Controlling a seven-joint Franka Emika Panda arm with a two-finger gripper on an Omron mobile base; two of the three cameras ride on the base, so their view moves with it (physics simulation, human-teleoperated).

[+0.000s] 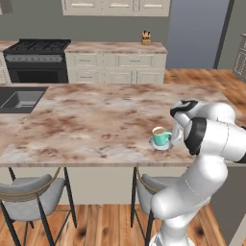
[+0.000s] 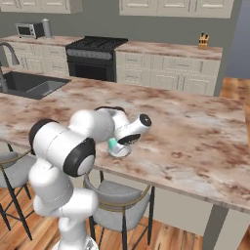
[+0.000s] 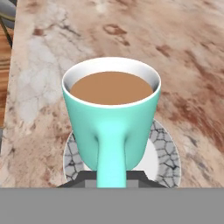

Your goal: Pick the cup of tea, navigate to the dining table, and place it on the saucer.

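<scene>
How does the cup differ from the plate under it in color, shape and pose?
The cup is plain teal-green with a white inside; the plate is pale with a grey crackle-patterned rim. The cup is tall and has a side handle; the plate is flat, shallow and wider. The cup holds brown tea; the plate carries the cup. The cup stands upright; the plate lies on the marbled table. Both are round.

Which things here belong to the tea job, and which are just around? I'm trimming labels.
Job: cup of tea, saucer beneath it, dining table, gripper shut on the cup's handle.
Around: stove, sink, knife block, microwave, stools.
</scene>
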